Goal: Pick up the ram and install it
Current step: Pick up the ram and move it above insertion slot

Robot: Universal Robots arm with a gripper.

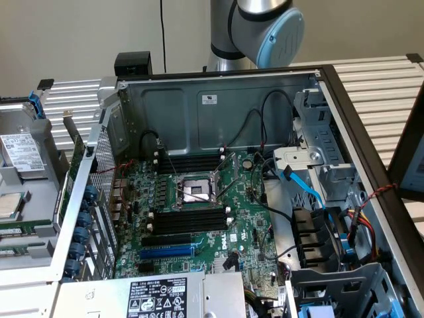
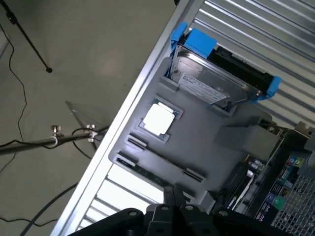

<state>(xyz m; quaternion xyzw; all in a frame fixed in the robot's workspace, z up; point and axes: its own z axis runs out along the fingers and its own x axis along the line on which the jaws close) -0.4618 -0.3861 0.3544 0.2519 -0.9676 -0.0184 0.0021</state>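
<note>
Wrist view: looking down on gray tray (image 2: 211, 142) resting on slatted metal table (image 2: 275, 29). Seeing gripper (image 2: 175, 192) hanging over near edge of tray, with fingers pressed together and clasping nothing. Noting ram (image 2: 145, 172) standing on its long edge in long groove of tray, just beside fingertips; not managing to tell whether touching. Noting silver processor (image 2: 158, 119) sitting in square pocket next to that groove, and hard drive (image 2: 216, 81) with blue brackets occupying opposite end of tray.

Exterior view: showing open computer case (image 1: 218, 99) with motherboard (image 1: 245, 199) lying inside. Placing tray outside case, on the exterior view's left, so ram lying well apart from board. Observing black memory slots (image 1: 189, 222) running along both sides of processor socket (image 1: 195, 191), with blue expansion slot (image 1: 165, 252) lying just beside nearer bank. Noting robot arm (image 1: 265, 30) rising behind rear wall of case.
</note>
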